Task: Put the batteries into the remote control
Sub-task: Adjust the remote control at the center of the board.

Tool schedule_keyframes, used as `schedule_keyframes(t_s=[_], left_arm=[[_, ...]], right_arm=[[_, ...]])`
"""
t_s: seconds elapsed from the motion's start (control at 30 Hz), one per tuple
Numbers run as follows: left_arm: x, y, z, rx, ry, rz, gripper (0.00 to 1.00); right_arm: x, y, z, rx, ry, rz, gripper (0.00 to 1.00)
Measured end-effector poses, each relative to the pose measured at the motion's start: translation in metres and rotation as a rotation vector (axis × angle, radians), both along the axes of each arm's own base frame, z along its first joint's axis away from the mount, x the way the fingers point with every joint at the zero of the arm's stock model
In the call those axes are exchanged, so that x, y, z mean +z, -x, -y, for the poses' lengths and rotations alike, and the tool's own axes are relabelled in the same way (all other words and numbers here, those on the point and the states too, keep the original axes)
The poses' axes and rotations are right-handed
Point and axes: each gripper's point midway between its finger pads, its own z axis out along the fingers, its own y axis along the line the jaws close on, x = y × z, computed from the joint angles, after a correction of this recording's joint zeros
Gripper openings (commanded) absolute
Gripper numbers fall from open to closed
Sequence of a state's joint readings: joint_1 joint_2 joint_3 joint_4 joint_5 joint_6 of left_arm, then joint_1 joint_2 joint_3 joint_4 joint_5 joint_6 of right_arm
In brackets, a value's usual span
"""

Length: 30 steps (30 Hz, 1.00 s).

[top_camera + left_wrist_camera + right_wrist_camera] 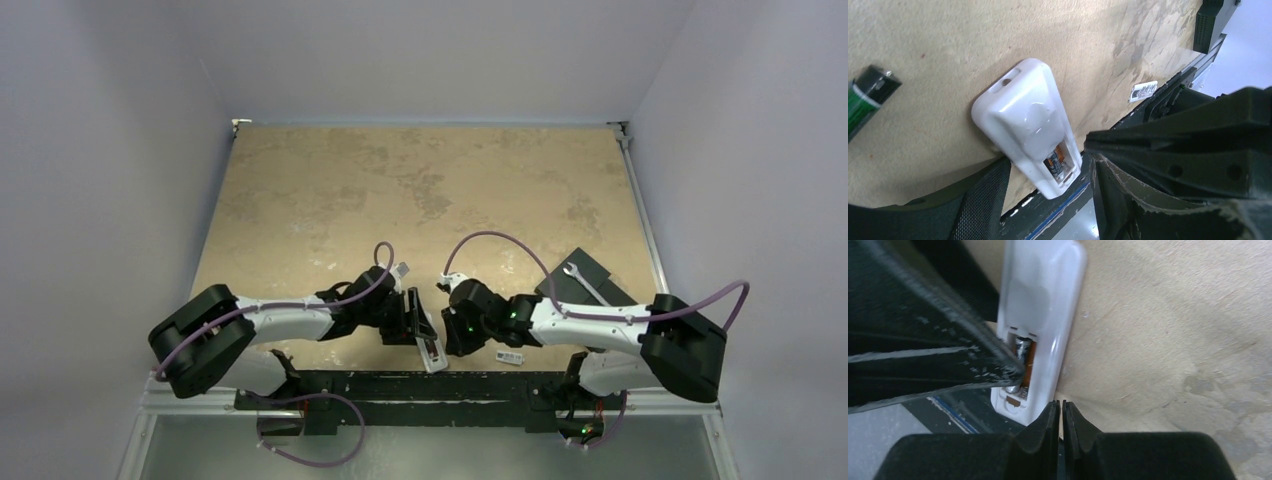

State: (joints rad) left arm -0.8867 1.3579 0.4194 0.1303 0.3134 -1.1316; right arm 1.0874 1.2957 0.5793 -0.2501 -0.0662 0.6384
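**Ana:** Where is the remote?

**Ben:** The remote (1020, 117) lies back-up on the table (948, 40), at the near edge, between the two arms. Its slot (1015, 401) end points at the black rail (420, 385).

**Ana:** What is the left gripper doing?

**Ben:** The left gripper (420, 328) is spread wide. It has one finger (983, 200) on each side of the slot end, very close. I can't tell if they squeeze it.

**Ana:** And the right one?

**Ben:** The right gripper (1062, 407) is pinched flat, with only a thin line between its fingers. It has nothing in it. Its tip is just beside the slot end.

**Ana:** Where are the batteries?

**Ben:** One battery (1052, 164) sits in the slot and looks dark and orange. The loose battery (865, 100) lies on the table, well apart from the remote. The picture edge cuts part of it off.

**Ana:** How do the arms sit?

**Ben:** The left arm (280, 320) and the right arm (590, 320) both reach low and sideways. Their wrists almost meet over the remote.

**Ana:** What do things look like?

**Ben:** The remote is smooth, shiny white plastic with round corners and a little hole at its far end. The table is tan and blotchy. The fingers are black. One has a netted pad and one has a rough, chipped edge. The loose battery is black with green. A small white piece (1143, 91) with dark print lies near the table edge.
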Motion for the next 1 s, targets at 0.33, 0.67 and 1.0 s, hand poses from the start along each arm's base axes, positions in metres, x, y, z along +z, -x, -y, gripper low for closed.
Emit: schedule_keyframes(t_s=[0.33, 0.67, 1.0], left_arm=[[-0.001, -0.010, 0.014, -0.026, -0.010, 0.023, 0.56], [-0.003, -0.018, 0.004, -0.047, -0.167, 0.054, 0.56], [-0.005, 0.001, -0.011, -0.099, -0.354, 0.080, 0.55]], right_arm=[[0.013, 0.004, -0.001, -0.049, -0.076, 0.002, 0.18], [0.035, -0.003, 0.011, -0.113, -0.106, 0.059, 0.23], [0.039, -0.003, 0.019, -0.136, -0.102, 0.071, 0.23]])
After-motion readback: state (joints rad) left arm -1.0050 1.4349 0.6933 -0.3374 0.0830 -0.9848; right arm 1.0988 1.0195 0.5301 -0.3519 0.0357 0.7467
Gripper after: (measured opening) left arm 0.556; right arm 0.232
